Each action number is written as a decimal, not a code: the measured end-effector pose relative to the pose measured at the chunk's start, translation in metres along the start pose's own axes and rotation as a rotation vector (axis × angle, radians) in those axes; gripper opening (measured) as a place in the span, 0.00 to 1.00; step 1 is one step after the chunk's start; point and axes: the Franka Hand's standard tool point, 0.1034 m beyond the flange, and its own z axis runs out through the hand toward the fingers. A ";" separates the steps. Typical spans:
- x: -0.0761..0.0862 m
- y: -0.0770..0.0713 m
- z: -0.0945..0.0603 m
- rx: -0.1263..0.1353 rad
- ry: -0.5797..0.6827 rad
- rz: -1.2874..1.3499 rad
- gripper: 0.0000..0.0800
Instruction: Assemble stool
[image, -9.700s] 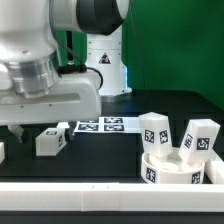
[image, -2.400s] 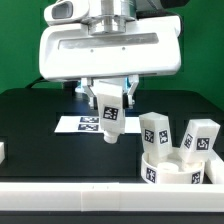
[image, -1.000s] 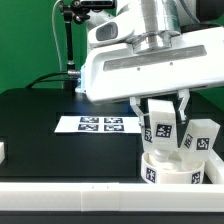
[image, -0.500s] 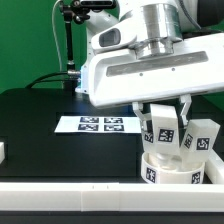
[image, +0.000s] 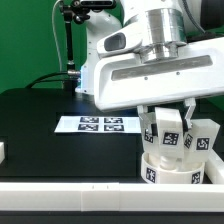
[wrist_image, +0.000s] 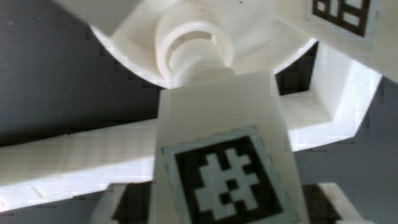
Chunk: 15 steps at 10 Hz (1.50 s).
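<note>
White plastic leg (image: 167, 128) clamped in closed end effector (image: 167, 133), now carried from mid-table to above ring seat (image: 170, 168); insertion judged imminent.

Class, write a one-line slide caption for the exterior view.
The claw, shut on a tagged leg, hangs above the round seat beside another leg.

tagged white leg (wrist_image: 217, 140), round seat (wrist_image: 196, 50) behind, black table (wrist_image: 54, 100)
</note>
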 end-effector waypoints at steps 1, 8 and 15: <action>0.000 0.000 0.000 0.000 -0.001 0.000 0.40; -0.008 0.002 0.009 -0.016 0.023 -0.006 0.40; -0.015 0.011 0.005 -0.049 0.093 -0.001 0.40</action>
